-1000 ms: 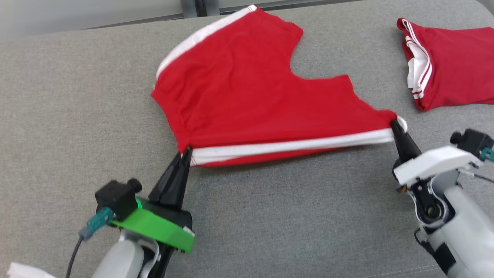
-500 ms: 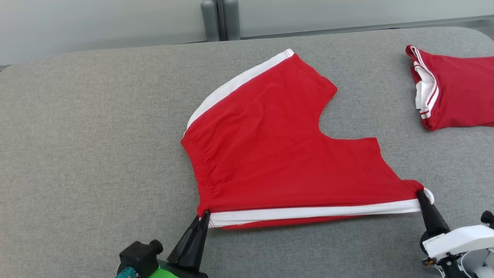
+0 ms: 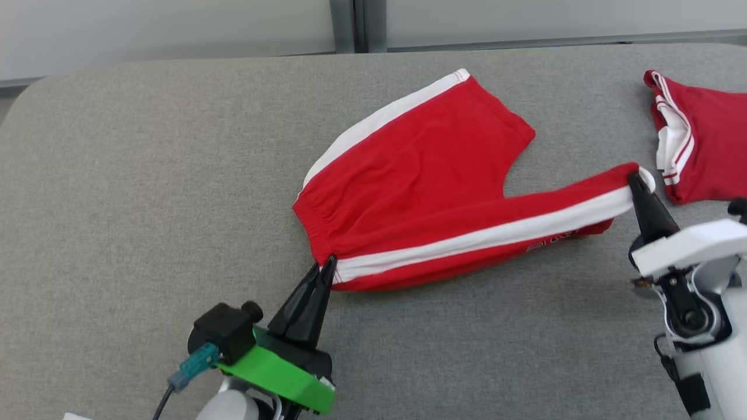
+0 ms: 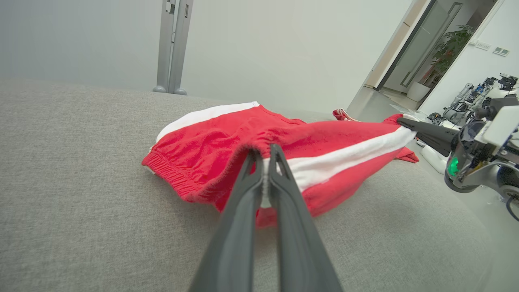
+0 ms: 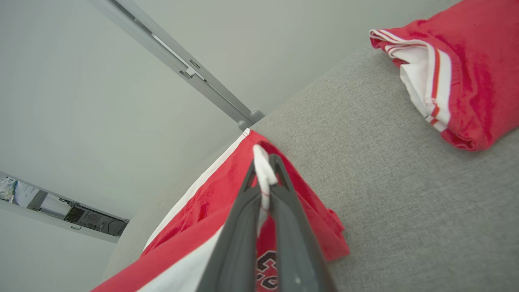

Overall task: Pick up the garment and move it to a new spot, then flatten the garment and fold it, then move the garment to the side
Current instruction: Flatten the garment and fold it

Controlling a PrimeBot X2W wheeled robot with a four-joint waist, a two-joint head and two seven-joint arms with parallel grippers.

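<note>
The garment (image 3: 420, 175) is a pair of red shorts with white side stripes, lying on the grey padded table (image 3: 146, 175). My left gripper (image 3: 328, 263) is shut on its waistband corner at the near side; in the left wrist view the closed fingers pinch the garment (image 4: 227, 138) at the white stripe. My right gripper (image 3: 635, 181) is shut on the leg-hem corner and holds it raised above the table, so the near leg is pulled taut between both grippers. The right wrist view shows the white hem (image 5: 261, 166) clamped between the fingers. The far leg lies flat.
A second red garment with white trim (image 3: 700, 140) lies folded at the table's right edge, close to my right gripper. A grey post (image 3: 356, 23) and pale wall stand behind the table. Open grey surface extends left and near.
The right gripper has lifted its hem corner up and away towards the far side, folding the near leg over. The left gripper keeps its grip. The camera has shifted too.
</note>
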